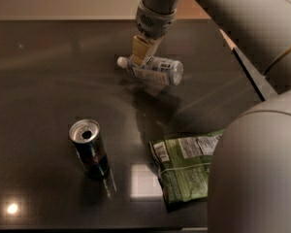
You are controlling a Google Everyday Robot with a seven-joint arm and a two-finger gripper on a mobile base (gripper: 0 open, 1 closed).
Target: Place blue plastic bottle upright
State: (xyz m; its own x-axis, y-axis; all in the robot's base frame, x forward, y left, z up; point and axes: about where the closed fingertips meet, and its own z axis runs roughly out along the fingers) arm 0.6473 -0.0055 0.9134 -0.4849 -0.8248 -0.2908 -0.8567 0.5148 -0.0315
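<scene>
While your arm comes in from the upper right of the camera view, the gripper hangs over the far middle of the dark glossy table, pointing down. Its tan fingers are closed on the blue plastic bottle, gripping it at the neck end, just behind the white cap.

The bottle is not upright. It lies nearly on its side in the grip, with the cap pointing left and the round base facing right and slightly toward the camera. The base end sits a little lower than the cap. The white label with fine print wraps the body and faces you. A dark reflection lies on the table below the bottle, apart from it, so the bottle looks lifted clear of the surface, though you cannot be sure of that from this one view.

In the near left part of the table a dark drink can stands upright, its silver top opened. It is well apart from the bottle. To the right of the can, near the front edge, a green snack bag lies flat with its printed white panel upward. Its right side is hidden behind the large grey robot body that fills the lower right corner.

A bright square of reflected light shows on the table between the can and the bag.
</scene>
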